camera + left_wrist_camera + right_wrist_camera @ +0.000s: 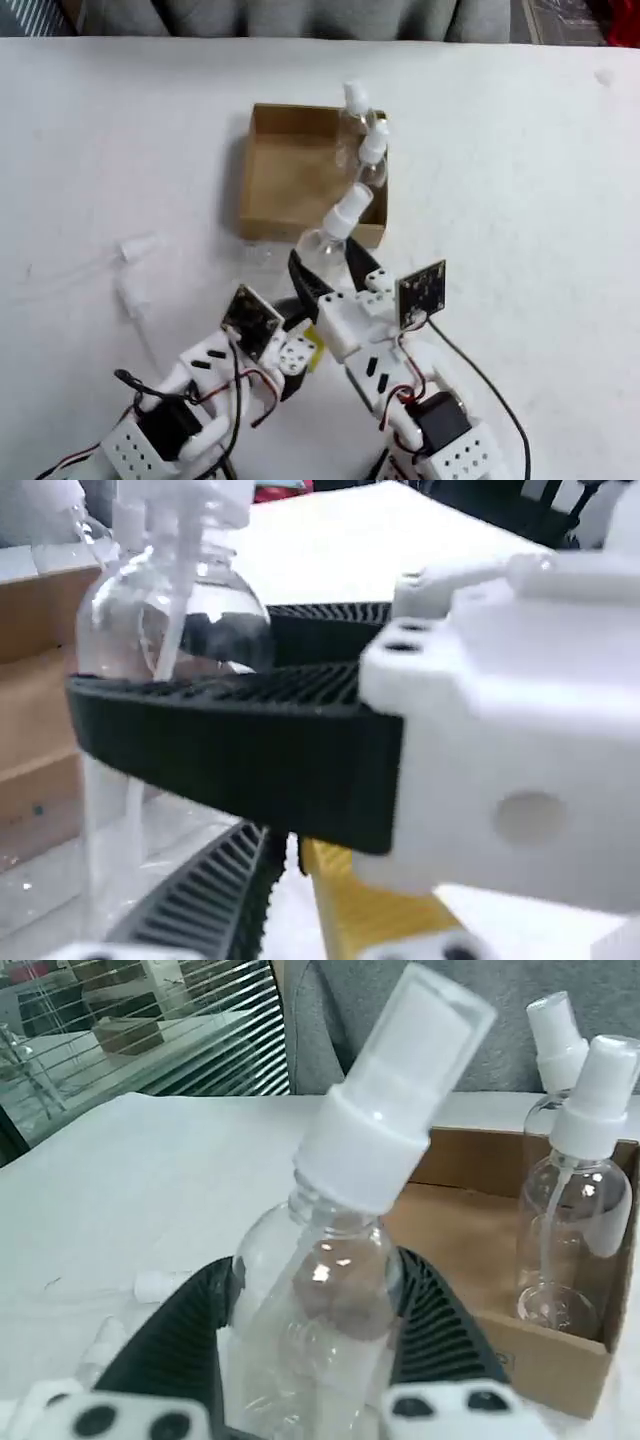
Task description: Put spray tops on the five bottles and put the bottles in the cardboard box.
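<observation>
Clear plastic bottle (320, 240), spray top (390, 1110) fitted, sits tilted in the right claw (320, 1265), which is clamped on its body just outside the cardboard box (290, 180). Two capped bottles (372, 165) stand inside. Hazard: a tilted entry may topple them or catch the wall. Left claw (280, 880) state: nearly closed.

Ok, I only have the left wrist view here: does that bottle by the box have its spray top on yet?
Observer: Yes, a white spray top sits on the bottle, held tilted in the right hand.
Operator: How many are boxed?
Observer: Two capped bottles stand along the cardboard box's right side.
Operator: Any spare tops?
Observer: Two loose spray tops, it seems, lie on the table left of the box.
</observation>
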{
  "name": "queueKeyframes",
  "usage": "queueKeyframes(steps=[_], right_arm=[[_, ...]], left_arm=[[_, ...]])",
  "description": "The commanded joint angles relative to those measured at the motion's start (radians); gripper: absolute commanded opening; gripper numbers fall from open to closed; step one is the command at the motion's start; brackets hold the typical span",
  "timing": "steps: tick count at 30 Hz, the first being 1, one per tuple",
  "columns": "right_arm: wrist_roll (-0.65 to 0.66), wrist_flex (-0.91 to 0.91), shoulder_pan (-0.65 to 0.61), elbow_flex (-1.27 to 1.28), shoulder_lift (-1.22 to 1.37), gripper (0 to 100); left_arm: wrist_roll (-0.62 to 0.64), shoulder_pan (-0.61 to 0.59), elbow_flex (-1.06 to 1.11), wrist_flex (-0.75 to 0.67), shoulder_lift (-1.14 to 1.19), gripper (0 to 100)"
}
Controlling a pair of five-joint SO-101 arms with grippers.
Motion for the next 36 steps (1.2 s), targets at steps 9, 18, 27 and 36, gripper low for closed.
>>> queueKeyframes(steps=[9, 18, 27, 36], right_arm=[[0.051, 0.162, 0.005, -0.141, -0.012, 1.5], [0.064, 0.073, 0.045, -0.098, -0.012, 1.5], [0.072, -0.282, 0.185, 0.048, -0.004, 1.5], [0.163, -0.306, 0.214, 0.051, -0.004, 1.5]], left_arm=[[-0.035, -0.071, -0.002, 0.026, 0.001, 2], [-0.035, -0.084, -0.002, 0.028, 0.001, 2], [-0.035, -0.097, -0.002, 0.034, -0.001, 2], [-0.192, -0.292, -0.002, 0.034, -0.004, 2]])
